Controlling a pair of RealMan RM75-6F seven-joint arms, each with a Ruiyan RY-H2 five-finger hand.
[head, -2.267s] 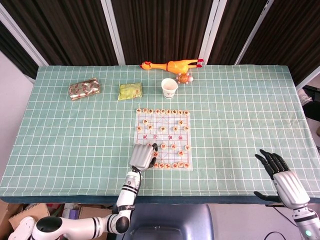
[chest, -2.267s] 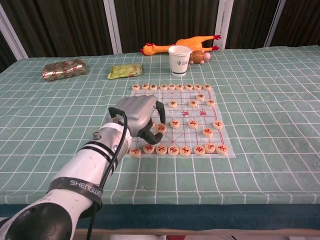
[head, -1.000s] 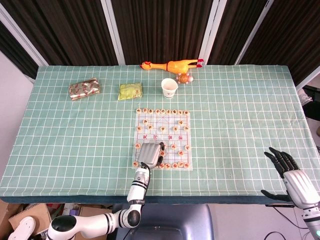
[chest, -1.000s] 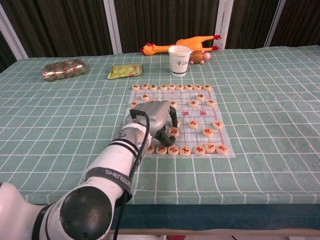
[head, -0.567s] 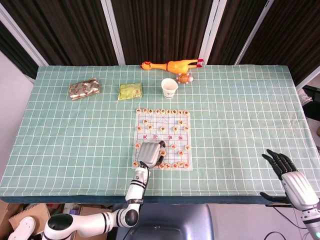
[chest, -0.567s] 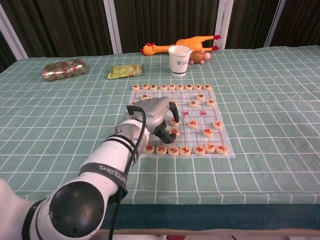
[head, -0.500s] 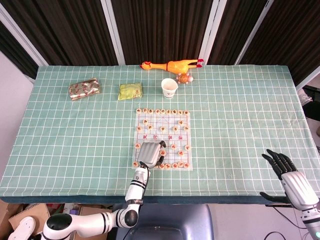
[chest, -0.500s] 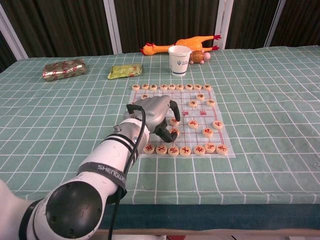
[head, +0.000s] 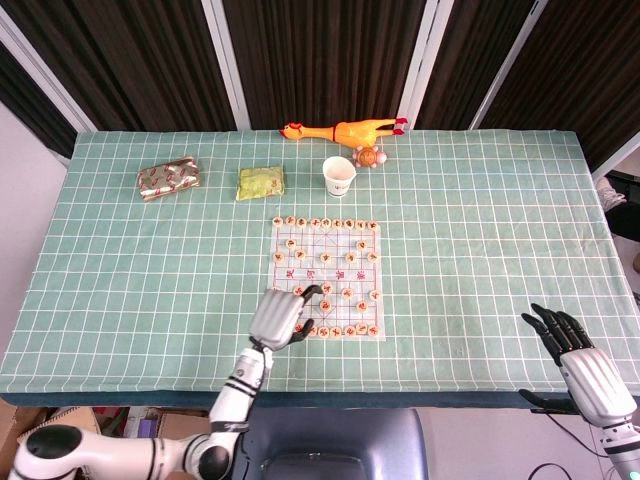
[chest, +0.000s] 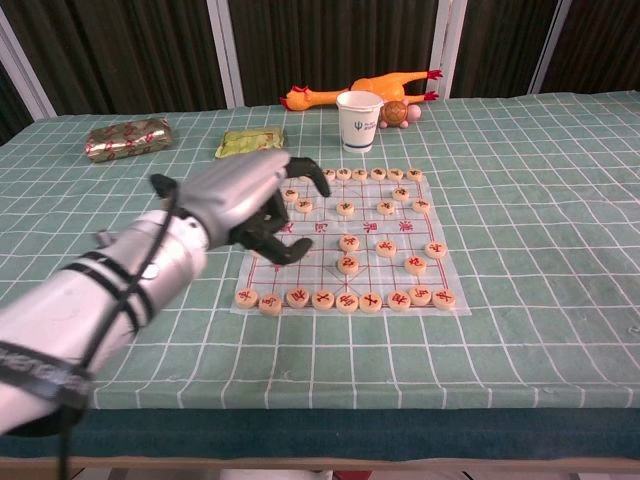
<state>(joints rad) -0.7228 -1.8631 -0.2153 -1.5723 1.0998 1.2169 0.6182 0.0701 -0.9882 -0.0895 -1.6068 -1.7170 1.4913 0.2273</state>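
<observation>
My left hand (head: 281, 316) has lifted off the white paper xiangqi board (head: 326, 277) since half a second ago and pulled back toward the board's near-left corner. From the head view it hovers there with fingers loosely curved and apart, holding nothing, dark fingertips over the round wooden chess pieces (head: 337, 330) of the near row. My right hand (head: 580, 365) sits well apart at the table's near right edge, fingers spread and empty. Behind the board stand a white paper cup (head: 339, 175), a yellow rubber chicken (head: 340, 130), a green snack packet (head: 261, 182) and a shiny foil-wrapped packet (head: 169, 177) on the green checked tablecloth (head: 480, 230).

From the chest view, my left hand (chest: 255, 205) is raised above the board (chest: 345, 240)'s left side, fingers (chest: 310, 175) curled but parted, touching no piece. The near-row pieces (chest: 346, 299) lie below it.
</observation>
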